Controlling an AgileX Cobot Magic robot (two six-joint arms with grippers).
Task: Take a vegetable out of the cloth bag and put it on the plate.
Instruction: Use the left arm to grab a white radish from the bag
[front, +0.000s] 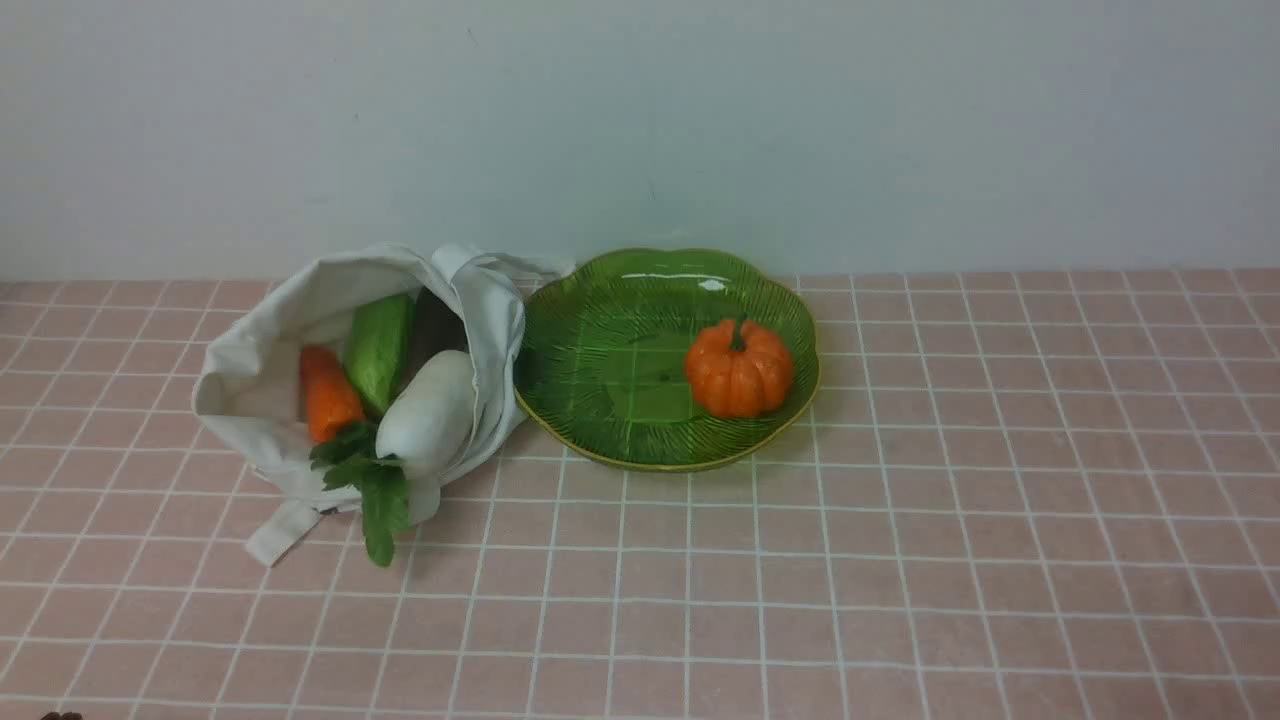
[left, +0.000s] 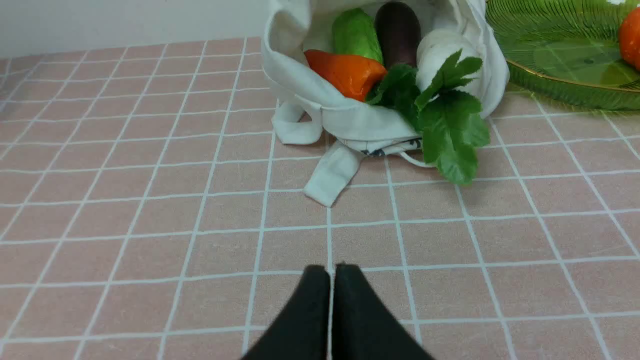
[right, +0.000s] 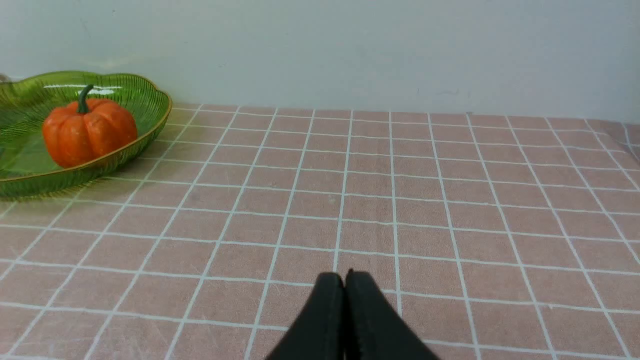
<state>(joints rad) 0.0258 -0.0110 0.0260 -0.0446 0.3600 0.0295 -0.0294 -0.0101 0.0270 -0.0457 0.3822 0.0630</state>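
Observation:
The white radish (front: 428, 412) lies in the open mouth of the off-white cloth bag (front: 250, 370), its dark green leaves (front: 372, 490) spilling onto the table; it also shows in the left wrist view (left: 440, 47). The green glass plate (front: 600, 340) sits right of the bag and holds an orange pumpkin (front: 738, 368). My left gripper (left: 331, 270) is shut and empty, low over the table in front of the bag. My right gripper (right: 344, 276) is shut and empty, over the table right of the plate (right: 150, 107). Neither gripper shows in the front view.
An orange carrot (front: 328, 393), a green cucumber (front: 380, 348) and a dark purple vegetable (left: 397, 32) also lie in the bag. A bag strap (front: 285, 528) lies flat on the pink checked tablecloth (front: 900, 550). A pale wall stands behind.

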